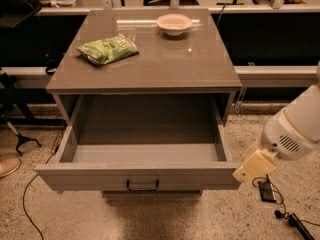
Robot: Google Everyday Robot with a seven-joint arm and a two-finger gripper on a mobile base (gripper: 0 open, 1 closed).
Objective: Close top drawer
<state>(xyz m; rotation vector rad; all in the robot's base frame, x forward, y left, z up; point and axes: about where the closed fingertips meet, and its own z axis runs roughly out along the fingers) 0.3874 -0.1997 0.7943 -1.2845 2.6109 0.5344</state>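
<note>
The top drawer (140,176) is pulled fully out of the grey cabinet (150,69). It is a wide, deep, empty grey box with a flat front panel and a small black pull handle (142,186) at the centre. My gripper (253,167), a cream-coloured piece on the end of the white arm (295,129), comes in from the right. It sits just beside the right end of the drawer's front panel, at about the panel's height. I cannot tell whether it touches the panel.
A green snack bag (107,49) and a pale bowl (174,23) lie on the cabinet top. Cables and a small black box (266,191) lie on the speckled floor at the right. A black stand leg (20,139) is at the left.
</note>
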